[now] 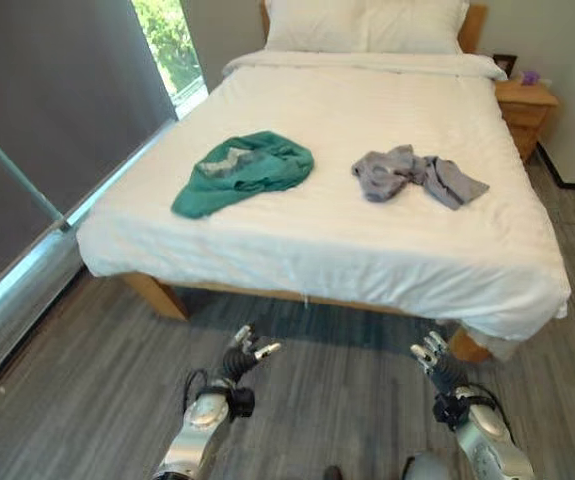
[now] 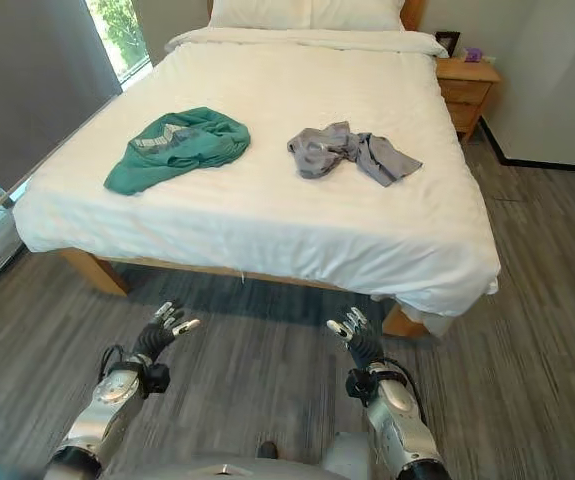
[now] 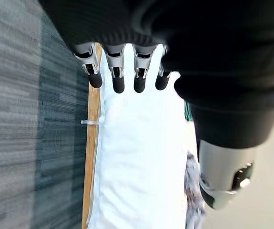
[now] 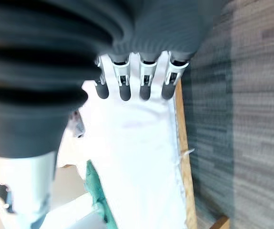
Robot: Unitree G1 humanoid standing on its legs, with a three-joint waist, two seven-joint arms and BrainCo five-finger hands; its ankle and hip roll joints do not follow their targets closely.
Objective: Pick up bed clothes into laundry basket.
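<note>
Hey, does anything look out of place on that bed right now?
Yes. Two crumpled garments lie loose on the otherwise smooth white bed: a green garment toward the window side and a grey garment beside it, apart from each other. Neither is folded.

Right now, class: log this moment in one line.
left hand: open, empty | right hand: open, empty | green garment, grey garment: on bed

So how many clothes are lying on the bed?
2. A green garment lies on the bed's left part, nearer the window. A grey garment lies apart from it, to its right, nearer the nightstand. Nothing else shows on the sheet, though more could be hidden.
</note>
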